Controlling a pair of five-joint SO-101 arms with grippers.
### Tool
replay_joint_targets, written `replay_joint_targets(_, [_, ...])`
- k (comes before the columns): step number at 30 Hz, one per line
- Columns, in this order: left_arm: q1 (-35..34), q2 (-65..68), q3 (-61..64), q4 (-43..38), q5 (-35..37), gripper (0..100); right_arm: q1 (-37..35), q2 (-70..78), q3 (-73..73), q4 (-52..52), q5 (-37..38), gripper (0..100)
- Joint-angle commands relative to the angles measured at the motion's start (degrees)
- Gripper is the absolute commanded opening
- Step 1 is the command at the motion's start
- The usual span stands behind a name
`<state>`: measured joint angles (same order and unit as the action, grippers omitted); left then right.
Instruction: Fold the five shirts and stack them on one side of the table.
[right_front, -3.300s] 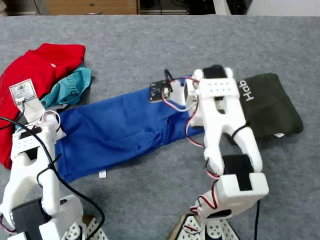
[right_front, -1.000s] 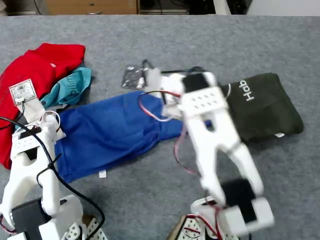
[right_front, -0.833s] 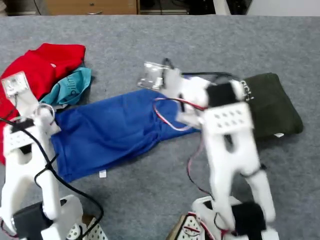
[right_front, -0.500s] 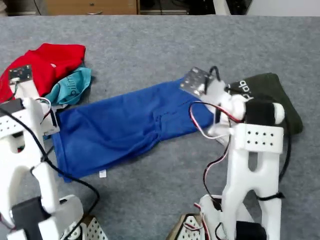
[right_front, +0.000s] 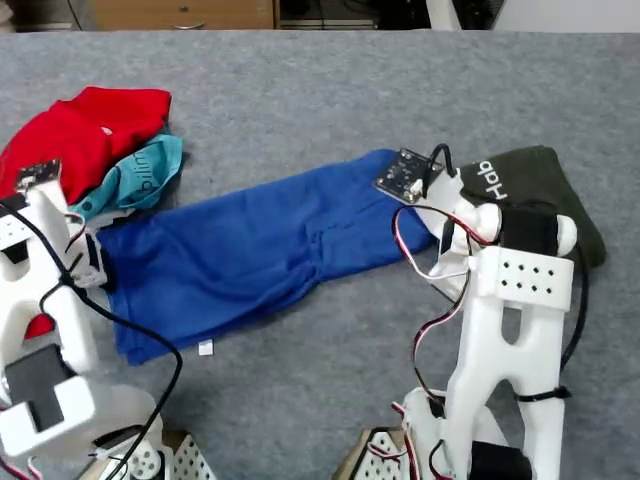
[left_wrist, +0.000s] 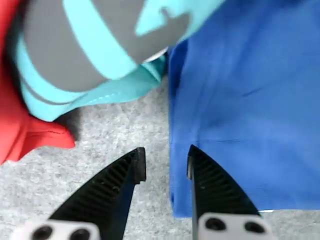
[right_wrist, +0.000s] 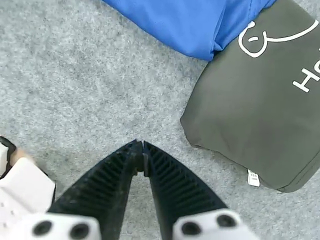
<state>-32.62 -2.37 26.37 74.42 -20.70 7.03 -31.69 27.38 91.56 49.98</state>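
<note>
Folding looks early to me: dark green shirt (right_front: 535, 212) folded at right, blue shirt (right_front: 250, 250) stretched mid-table, red shirt (right_front: 90, 125) and teal shirt (right_front: 135, 180) heaped left — left gripper (left_wrist: 165, 156) fingers spread, right gripper (right_wrist: 140, 146) fingers pressed together.

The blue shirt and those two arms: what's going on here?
Shirt folding is under way. The blue shirt lies spread on the table, held by neither arm. The left gripper hovers open over its edge, beside the teal shirt and red shirt. The right gripper is shut and empty, by the folded dark green shirt.
</note>
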Motion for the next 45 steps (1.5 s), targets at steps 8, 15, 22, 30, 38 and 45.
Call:
replay_joint_targets(8, [-0.62, 2.95, 5.54, -5.89, -0.35, 15, 0.66, -1.89, -0.04, 1.67, -2.73, 0.5])
replay_joint_targets(15, [-0.79, 2.68, 1.93, 0.44, -0.18, 15, 0.66, -1.89, -0.04, 2.37, -2.73, 0.5])
replay_joint_targets(22, [-1.05, 2.68, -3.43, 6.07, 2.37, 15, 0.66, -1.63, -0.04, 2.37, -2.73, 0.5])
replay_joint_targets(30, [-0.62, 2.68, -3.52, 5.71, 3.87, 15, 0.48, -1.54, 0.66, 1.67, -2.29, 0.5])
replay_joint_targets(38, [2.81, 2.77, 6.77, -9.41, 10.29, 20, -1.54, -1.89, 5.05, -0.88, -2.64, 0.5])
replay_joint_targets(45, [3.78, 0.22, 7.91, -9.76, 11.08, 20, -1.36, -1.89, 5.23, -0.88, -2.55, 0.5])
